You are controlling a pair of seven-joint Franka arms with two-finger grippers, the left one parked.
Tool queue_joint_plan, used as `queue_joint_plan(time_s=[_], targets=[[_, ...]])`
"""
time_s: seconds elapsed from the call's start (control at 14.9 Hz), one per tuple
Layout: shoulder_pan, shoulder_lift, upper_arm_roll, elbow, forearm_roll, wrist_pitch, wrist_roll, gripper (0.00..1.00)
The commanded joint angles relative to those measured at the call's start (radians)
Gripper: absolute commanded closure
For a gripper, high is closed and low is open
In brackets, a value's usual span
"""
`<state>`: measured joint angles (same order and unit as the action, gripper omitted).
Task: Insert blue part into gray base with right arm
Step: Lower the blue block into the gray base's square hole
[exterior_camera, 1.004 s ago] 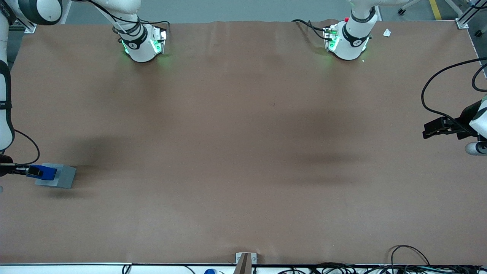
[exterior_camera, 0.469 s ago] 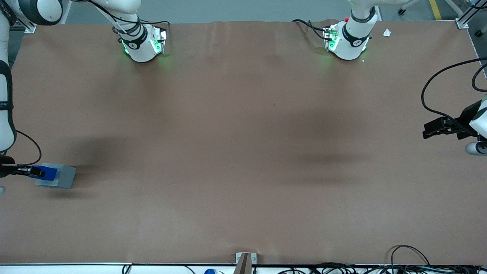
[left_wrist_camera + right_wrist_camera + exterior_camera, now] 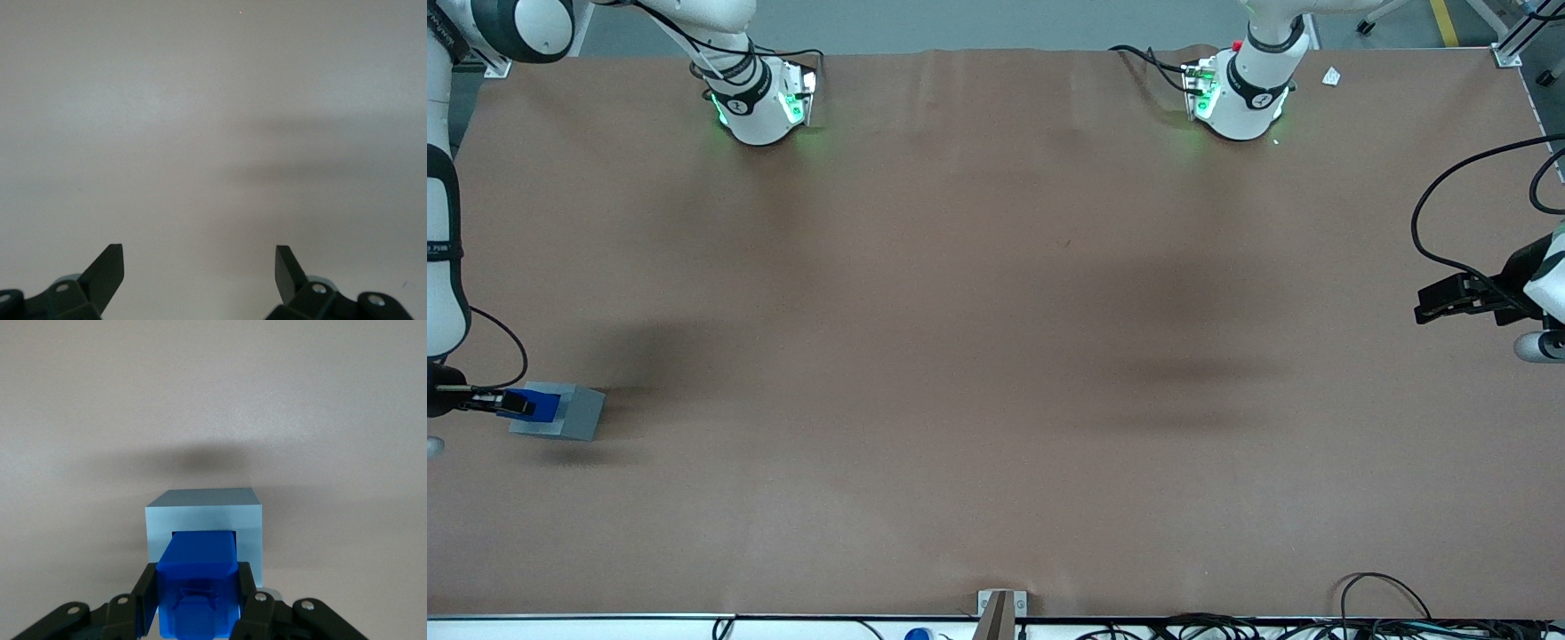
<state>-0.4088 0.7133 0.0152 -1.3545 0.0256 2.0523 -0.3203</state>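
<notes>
The gripper [image 3: 505, 404] is sinking lower over the gray base [image 3: 560, 412] near the working arm's edge of the table, taking the blue part [image 3: 541, 405] down with it. The block is showing less and less above the base's top, and the right arm [image 3: 443, 258] is dropping a touch too.

The light gray square box with a recessed top [image 3: 560, 411] [image 3: 204, 520] sits on the brown table surface [image 3: 996, 356] toward the working arm's end, well apart from both arm bases. The small bright blue plastic block [image 3: 541, 405] [image 3: 197, 580] is directly above the box's recess, its lower end at the opening. The right arm's black two-finger gripper [image 3: 511, 403] [image 3: 197, 603] clasps the block from both sides, above the box.
</notes>
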Motion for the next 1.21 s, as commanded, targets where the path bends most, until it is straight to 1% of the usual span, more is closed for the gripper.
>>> queue_joint_plan(time_s=[0.0, 0.54, 0.6, 0.67, 0.74, 0.8, 0.87, 1.0, 1.14], targets=[[-0.011, 0.018, 0.009, 0.026, -0.003, 0.006, -0.011, 1.00], [-0.013, 0.043, 0.009, 0.032, -0.001, 0.034, -0.006, 0.99], [-0.010, 0.043, 0.009, 0.032, -0.001, 0.032, -0.005, 0.92], [-0.005, 0.041, 0.008, 0.032, -0.003, 0.032, -0.003, 0.80], [-0.004, 0.041, 0.009, 0.032, -0.003, 0.031, -0.002, 0.49], [-0.005, 0.041, 0.009, 0.032, -0.003, 0.032, -0.005, 0.36], [-0.008, 0.041, 0.009, 0.032, -0.001, 0.032, -0.011, 0.34], [-0.008, 0.040, 0.009, 0.032, -0.001, 0.031, -0.011, 0.25], [-0.007, 0.038, 0.009, 0.032, -0.001, 0.029, -0.013, 0.10]])
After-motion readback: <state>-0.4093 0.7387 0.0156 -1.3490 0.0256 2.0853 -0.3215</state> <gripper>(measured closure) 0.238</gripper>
